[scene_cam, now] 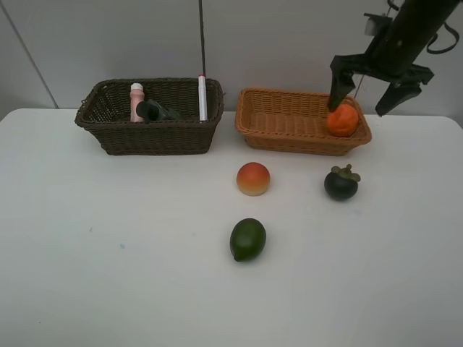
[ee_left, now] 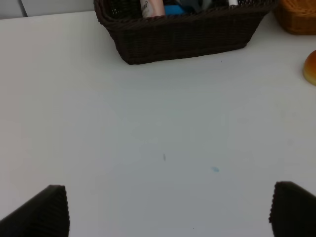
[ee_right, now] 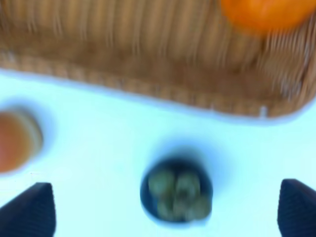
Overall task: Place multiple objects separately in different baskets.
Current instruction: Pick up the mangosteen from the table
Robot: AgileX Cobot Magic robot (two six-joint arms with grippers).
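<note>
The left fingers (ee_left: 44,212) stand wide apart over the white desk (scene_cam: 108,253) with nothing between them. Ahead of them, past a bare stretch of desk, sits the dark brown basket (scene_cam: 148,137). The pink white-capped bottle (scene_cam: 136,101) stands in the basket toward its left end. The dark green pump bottle (scene_cam: 155,110) lies just beside it. The white pink-tipped marker (scene_cam: 202,97) leans upright at the basket's right end. These fingers do not show in the high view.

Between the two pairs of fingers, three fruits rest on the open desk, apart from one another. The green fruit (scene_cam: 247,239) is the one farthest from both baskets. The red-yellow fruit (scene_cam: 253,178) lies in front of the gap between the baskets, off to the right of the left fingers. The dark mangosteen (scene_cam: 341,183) sits below and on the near side of the right fingers, in front of the light orange-tan basket (scene_cam: 289,137).

The right fingers (scene_cam: 338,83) are spread wide and grip nothing. They hang above the desk in front of the right end of the tan basket. The orange (scene_cam: 343,120) lies inside the basket at that end, beyond them. One fingertip overlaps the orange in the high view, but does not touch it. The right wrist view is blurred, yet it shows both fingers apart with the mangosteen on the desk between them.
</note>
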